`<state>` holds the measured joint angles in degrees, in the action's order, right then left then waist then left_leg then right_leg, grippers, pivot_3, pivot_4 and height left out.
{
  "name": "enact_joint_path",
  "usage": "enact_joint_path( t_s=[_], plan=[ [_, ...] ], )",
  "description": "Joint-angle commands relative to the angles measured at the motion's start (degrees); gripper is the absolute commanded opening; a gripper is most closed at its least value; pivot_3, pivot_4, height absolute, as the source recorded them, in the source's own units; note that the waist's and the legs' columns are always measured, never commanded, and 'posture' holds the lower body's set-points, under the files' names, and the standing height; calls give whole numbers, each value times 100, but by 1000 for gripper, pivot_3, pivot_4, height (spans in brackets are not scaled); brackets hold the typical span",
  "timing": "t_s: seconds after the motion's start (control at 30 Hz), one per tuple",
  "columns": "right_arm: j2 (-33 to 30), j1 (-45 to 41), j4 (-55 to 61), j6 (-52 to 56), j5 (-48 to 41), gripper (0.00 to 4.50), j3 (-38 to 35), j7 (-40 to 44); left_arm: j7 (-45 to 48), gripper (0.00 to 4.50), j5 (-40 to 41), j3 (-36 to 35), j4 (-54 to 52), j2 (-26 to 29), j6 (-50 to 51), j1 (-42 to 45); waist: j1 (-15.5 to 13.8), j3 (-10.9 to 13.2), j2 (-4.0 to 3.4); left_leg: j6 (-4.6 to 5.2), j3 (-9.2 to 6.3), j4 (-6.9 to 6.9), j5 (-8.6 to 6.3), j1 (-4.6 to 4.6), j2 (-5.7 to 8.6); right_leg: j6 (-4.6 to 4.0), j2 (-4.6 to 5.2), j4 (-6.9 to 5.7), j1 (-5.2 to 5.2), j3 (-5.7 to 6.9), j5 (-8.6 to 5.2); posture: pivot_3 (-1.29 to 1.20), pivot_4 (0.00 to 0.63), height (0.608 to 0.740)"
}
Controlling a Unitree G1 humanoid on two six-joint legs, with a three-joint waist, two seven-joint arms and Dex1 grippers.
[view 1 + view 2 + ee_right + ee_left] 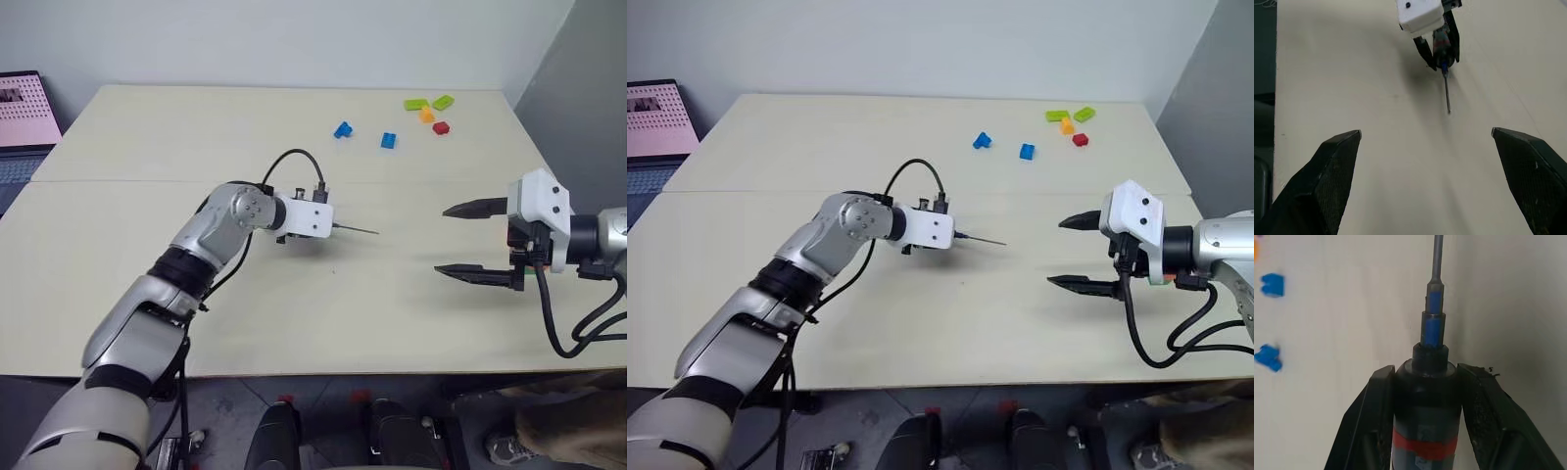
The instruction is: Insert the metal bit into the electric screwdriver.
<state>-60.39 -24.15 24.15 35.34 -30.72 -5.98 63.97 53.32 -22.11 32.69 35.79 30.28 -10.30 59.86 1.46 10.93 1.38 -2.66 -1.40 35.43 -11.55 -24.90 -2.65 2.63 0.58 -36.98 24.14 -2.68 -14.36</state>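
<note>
My left gripper (pixel 1426 374) is shut on the electric screwdriver (pixel 1426 411), a dark body with a red band and a blue tip. It holds the tool low over the middle of the table (pixel 294 323), pointing toward my right. The metal bit (pixel 358 231) is a thin grey rod. It sticks straight out of the blue tip, and its free end is just above the tabletop. My right gripper (pixel 442 240) hangs at the right side of the table. Its fingers are wide open with nothing between them. It faces the bit (pixel 1447 95) from a distance.
Two blue bricks (pixel 342 129) (pixel 389 140) lie at the back of the table. A cluster of green, orange and red bricks (pixel 428 108) is at the back right. A laptop (pixel 20 117) sits off the table's left edge. A black cable loops above my left wrist.
</note>
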Motion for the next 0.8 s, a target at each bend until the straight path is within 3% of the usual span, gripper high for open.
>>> enact_joint_path(
  t_s=[0.03,0.07,0.13,0.17,0.47,0.53,0.63,0.8],
  plan=[
    [-46,43,341,4,-132,4500,-213,-45,-10,1618,-177,104,664,-358,-555,333,-2,0,0,0,-1,3,0,0,0,0,0,-3,-1,1,0,0,150,740],
    [-36,56,363,10,-142,4500,-222,-62,31,1618,-168,70,761,-418,-599,343,1,0,0,0,-1,4,0,0,0,1,0,-5,-1,0,0,0,150,740],
    [-24,66,375,13,-143,4500,-225,-89,67,2318,-211,31,890,-470,-721,362,3,0,0,0,-1,7,0,0,0,1,0,-6,-2,0,1,0,150,740],
    [-23,74,380,14,-141,4500,-225,-97,67,2363,-219,-6,940,-495,-730,364,1,0,0,0,-1,8,0,0,0,2,0,-7,-2,-1,1,0,150,740],
    [-8,53,334,-40,-119,4500,-166,-136,708,4461,512,-702,573,-582,-91,351,5,0,0,0,-4,43,0,0,0,8,0,-31,-7,0,5,0,150,740],
    [-15,51,329,-43,-119,4500,-161,-128,657,4493,714,-989,371,-484,190,320,7,0,0,0,-4,48,0,1,0,8,0,-39,-7,-1,5,0,150,740],
    [-10,91,281,-23,-130,4500,-227,-161,753,4493,1787,-2174,-464,-135,1874,-19,45,0,0,0,-5,55,0,1,0,7,-1,-60,-4,-2,4,0,150,740],
    [-28,304,291,22,-188,4500,-388,-187,700,4493,2649,-3207,-1687,491,3998,-776,112,0,-1,0,-10,56,1,22,-5,-2,-6,-102,-3,-1,-3,0,150,740]
  ],
)
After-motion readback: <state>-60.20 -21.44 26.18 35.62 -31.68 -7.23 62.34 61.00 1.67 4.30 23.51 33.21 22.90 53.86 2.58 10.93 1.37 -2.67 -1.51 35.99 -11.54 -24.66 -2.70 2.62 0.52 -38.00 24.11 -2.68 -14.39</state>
